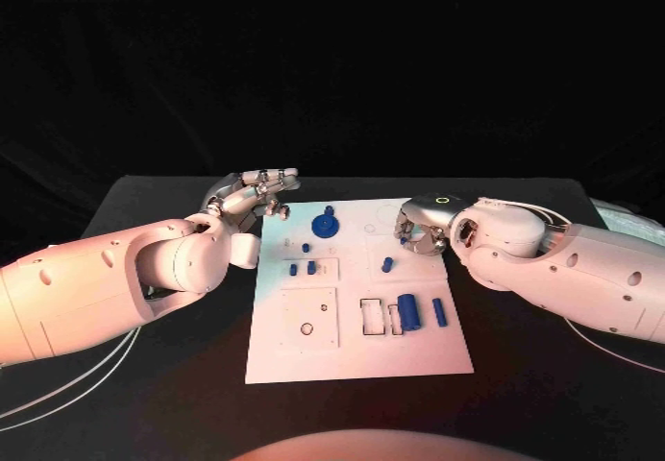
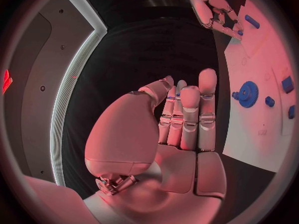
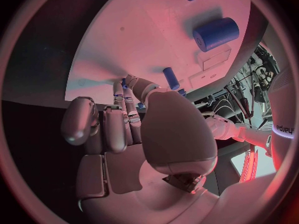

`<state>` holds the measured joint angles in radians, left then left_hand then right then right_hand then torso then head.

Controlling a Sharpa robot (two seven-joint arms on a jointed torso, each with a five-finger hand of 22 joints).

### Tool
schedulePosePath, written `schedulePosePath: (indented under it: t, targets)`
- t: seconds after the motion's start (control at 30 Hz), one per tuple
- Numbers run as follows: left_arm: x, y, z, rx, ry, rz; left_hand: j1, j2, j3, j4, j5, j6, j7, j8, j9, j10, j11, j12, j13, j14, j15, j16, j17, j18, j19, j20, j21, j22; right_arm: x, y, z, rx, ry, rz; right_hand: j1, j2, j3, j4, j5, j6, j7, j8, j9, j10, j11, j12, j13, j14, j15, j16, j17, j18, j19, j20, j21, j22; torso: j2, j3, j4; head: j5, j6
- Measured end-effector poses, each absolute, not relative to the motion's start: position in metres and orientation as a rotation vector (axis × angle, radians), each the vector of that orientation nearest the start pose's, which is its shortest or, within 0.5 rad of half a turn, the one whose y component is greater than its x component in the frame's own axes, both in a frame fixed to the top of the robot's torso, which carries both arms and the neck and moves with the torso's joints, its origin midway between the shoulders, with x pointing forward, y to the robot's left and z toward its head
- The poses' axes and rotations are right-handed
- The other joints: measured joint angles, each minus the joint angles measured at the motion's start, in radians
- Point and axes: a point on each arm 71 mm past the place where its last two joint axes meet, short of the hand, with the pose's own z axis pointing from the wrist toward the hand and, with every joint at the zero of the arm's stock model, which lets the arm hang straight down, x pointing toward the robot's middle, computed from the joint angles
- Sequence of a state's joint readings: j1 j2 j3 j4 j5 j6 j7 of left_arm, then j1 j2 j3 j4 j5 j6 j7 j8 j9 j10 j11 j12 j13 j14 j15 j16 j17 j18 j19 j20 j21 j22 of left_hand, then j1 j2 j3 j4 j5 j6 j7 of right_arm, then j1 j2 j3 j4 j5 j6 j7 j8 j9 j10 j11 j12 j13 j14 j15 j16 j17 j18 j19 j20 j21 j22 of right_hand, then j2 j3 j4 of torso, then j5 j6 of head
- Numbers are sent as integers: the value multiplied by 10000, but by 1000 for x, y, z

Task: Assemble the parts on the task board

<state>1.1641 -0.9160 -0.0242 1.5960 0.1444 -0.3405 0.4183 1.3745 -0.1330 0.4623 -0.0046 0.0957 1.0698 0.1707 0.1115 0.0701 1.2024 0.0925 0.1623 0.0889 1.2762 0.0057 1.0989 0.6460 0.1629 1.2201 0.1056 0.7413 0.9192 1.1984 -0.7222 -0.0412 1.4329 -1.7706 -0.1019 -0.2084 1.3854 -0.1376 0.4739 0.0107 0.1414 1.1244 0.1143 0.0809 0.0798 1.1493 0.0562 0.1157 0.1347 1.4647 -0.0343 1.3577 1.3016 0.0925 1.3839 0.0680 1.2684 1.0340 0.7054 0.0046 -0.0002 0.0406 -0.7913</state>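
Board (image 1: pixel 357 341), white, lay mid-table; blue gear (image 1: pixel 326 226) stood near its far edge, a thick cylinder (image 1: pixel 410 309) and slim rod (image 1: pixel 438 311) nearer its right side. Left hand (image 1: pixel 257 195) hovered just off the board's far-left corner, fingers straight and empty. Right hand (image 1: pixel 420 229) hung over the far-right part, fingers curled under, whether they held anything unreadable.

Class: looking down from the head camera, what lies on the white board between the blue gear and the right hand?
In the head view, only bare white board lies between the blue gear and the right hand; no part sits there.
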Motion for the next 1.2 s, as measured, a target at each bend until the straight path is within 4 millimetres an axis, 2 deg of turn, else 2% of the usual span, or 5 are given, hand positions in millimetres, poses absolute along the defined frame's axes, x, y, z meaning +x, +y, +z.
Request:
schedulePosePath:
  t: [0.13, 0.37, 0.63, 0.8, 1.2]
  targets:
    - [473, 230, -187, -13157, 13419, -15494, 0, 0, 0, 0, 0, 0, 0, 0, 0, 0, 0, 1, -1, 0, 0, 0, -21, 0, 0, 0, 0, -11, 500, -163, -202, -4876, 17471, 3777, 0, 128, 64, -64, -65, 262, -37, 76, 66, 326, -57, 61, -51, 0, 0, 0, 18, 0, 0, 0, 0, 25, -3, 1, -1, 12, -26]
    - [473, 230, -187, -13177, 13424, -15515, 1, 0, -47, -13, 0, 0, 0, 0, 0, 0, 0, 0, -1, 1, 0, 0, -21, 1, 0, 0, -33, -25, 502, -159, -204, -4993, 17427, 3650, 6, 210, 205, -206, -231, 585, -74, 220, 175, 742, -104, 110, -116, 0, 0, 38, 66, -1, 54, 23, 0, 140, -5, -2, -3, 14, -72]
    - [473, 230, -187, -13195, 13440, -15521, 1, 0, -58, 0, 0, -1, 0, 0, 0, -37, -35, 1, 6, 1, 1, 0, -47, 0, 0, 0, -58, -48, 500, -156, -206, -5070, 17235, 3465, 44, 353, 313, -314, -434, 648, -63, 234, 232, 830, -18, 99, -187, 0, 1, 38, 65, -1, 75, 2, 50, 198, -15, -3, -3, -24, -104]
    - [473, 230, -187, -13207, 13442, -15506, 1, 0, -98, -39, 0, -35, -35, 37, 1, -37, -35, 28, 6, 1, 2, 0, -47, -1, 0, 0, -79, -65, 493, -160, -207, -4952, 16975, 3520, 41, 430, 310, -317, -475, 644, -65, 217, 232, 830, -17, 50, -212, 0, 1, 38, 64, -2, 111, 38, 50, 216, -22, -4, -2, -36, -97]
    - [474, 231, -187, -13223, 13434, -15474, 1, 0, -98, -39, 0, -35, -35, 37, 1, -37, -35, 43, 5, 2, 3, 0, -78, -1, 0, 0, -95, -93, 478, -169, -176, -4500, 15883, 4142, 40, 430, 341, -373, -529, 664, -44, 209, 249, 859, 12, 31, -209, -1, 1, 38, 62, -1, 111, 38, 50, 238, -27, 0, -22, -60, -35]
